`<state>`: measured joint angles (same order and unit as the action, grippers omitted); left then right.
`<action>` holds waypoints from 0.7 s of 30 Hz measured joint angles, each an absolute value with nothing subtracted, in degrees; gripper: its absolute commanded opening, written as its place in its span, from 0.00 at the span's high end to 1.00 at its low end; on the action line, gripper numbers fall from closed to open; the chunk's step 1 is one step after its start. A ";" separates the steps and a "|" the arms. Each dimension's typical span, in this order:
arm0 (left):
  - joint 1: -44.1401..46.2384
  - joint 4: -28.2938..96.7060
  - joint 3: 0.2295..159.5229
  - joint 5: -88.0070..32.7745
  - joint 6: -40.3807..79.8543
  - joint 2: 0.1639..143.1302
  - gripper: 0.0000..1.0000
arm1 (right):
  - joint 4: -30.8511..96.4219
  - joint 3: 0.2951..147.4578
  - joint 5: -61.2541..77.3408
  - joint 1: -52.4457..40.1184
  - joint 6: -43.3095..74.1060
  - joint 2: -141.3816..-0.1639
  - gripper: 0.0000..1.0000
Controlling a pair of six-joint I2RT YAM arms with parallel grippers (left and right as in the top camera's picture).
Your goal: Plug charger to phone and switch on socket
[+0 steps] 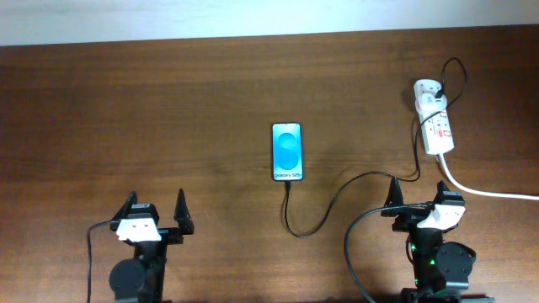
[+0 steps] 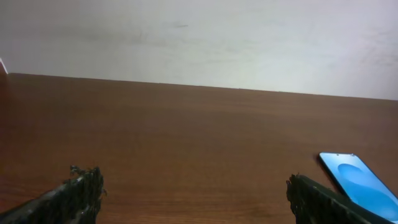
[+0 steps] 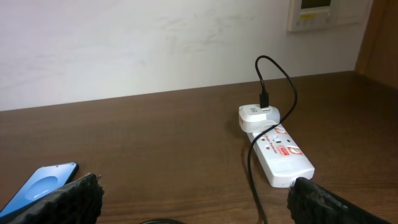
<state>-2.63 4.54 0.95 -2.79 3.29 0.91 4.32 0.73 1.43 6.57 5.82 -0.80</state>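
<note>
The phone (image 1: pixel 287 152) lies face up mid-table, its white text strip at the near end; it also shows in the left wrist view (image 2: pixel 359 181) and the right wrist view (image 3: pixel 38 185). The charger cable (image 1: pixel 337 195) runs from the phone's near end in a loop to the white plug adapter (image 1: pixel 427 91), which sits in the socket strip (image 1: pixel 437 126), also seen in the right wrist view (image 3: pixel 283 155). My left gripper (image 1: pixel 157 212) is open and empty near the front edge. My right gripper (image 1: pixel 416 196) is open and empty, just short of the strip.
The strip's thick white cord (image 1: pixel 488 192) runs off to the right edge past my right gripper. A pale wall with a wall panel (image 3: pixel 323 12) stands behind the table. Bare wooden tabletop (image 1: pixel 168 109) spreads to the left of the phone.
</note>
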 measured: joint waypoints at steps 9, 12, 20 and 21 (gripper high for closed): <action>-2.63 4.54 0.95 -2.79 2.57 0.91 0.01 | 4.29 0.73 1.43 6.57 5.80 -0.80 0.01; -2.63 4.54 0.95 -2.79 2.57 0.91 0.01 | 4.29 0.73 1.43 6.57 5.82 -0.80 0.01; -2.63 4.54 0.95 -2.79 2.57 0.91 0.01 | 4.29 0.73 1.43 6.57 5.85 -0.80 0.01; -2.63 4.54 0.95 -2.79 2.57 0.91 0.01 | 4.29 0.73 1.43 6.57 5.82 -0.80 0.01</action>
<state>-2.63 4.54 0.95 -2.79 2.57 0.91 4.29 0.73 1.43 6.57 5.82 -0.80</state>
